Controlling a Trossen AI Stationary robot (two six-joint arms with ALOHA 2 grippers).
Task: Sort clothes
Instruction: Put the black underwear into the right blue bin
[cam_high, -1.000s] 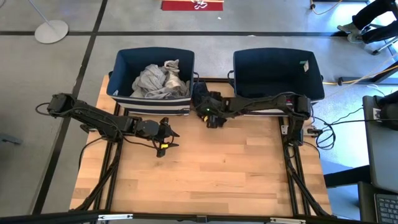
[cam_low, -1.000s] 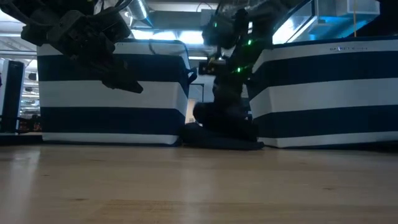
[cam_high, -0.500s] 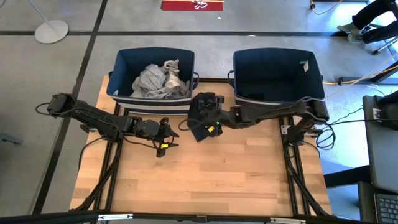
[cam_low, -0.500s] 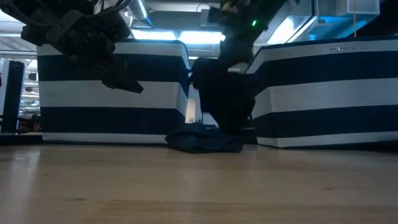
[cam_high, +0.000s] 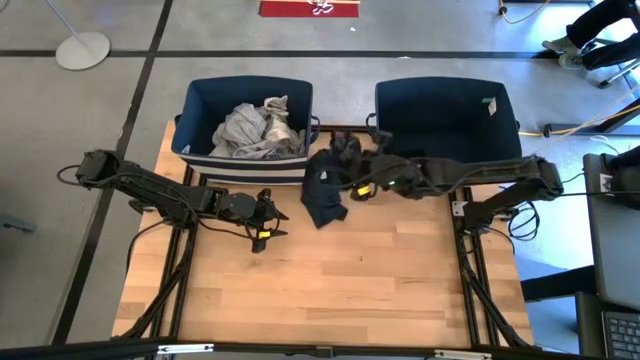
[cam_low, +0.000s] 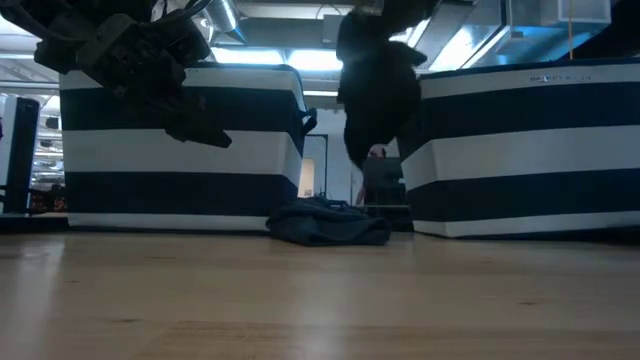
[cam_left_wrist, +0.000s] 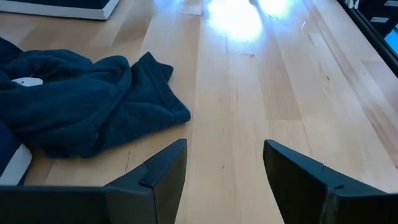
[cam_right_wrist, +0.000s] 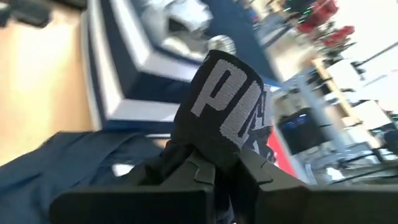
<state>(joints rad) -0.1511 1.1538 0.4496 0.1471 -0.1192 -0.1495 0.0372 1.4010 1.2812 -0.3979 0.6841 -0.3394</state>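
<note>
A black knitted garment with pale lettering (cam_right_wrist: 227, 118) is pinched in the closed right gripper (cam_high: 352, 158), raised between two striped-base navy fabric bins (cam_high: 245, 100). A crumpled navy garment (cam_high: 322, 198) lies beneath. The left gripper (cam_high: 268, 222) is held open, empty, nearby.

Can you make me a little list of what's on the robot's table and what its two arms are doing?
left bin: navy fabric bin, light grey clothes inside
right bin: second navy fabric bin, no clothes visible inside
on table: crumpled dark navy garment
right end effector: shut on black sock with white letters, lifted between bins
left end effector: open, holding nothing, above table
</note>
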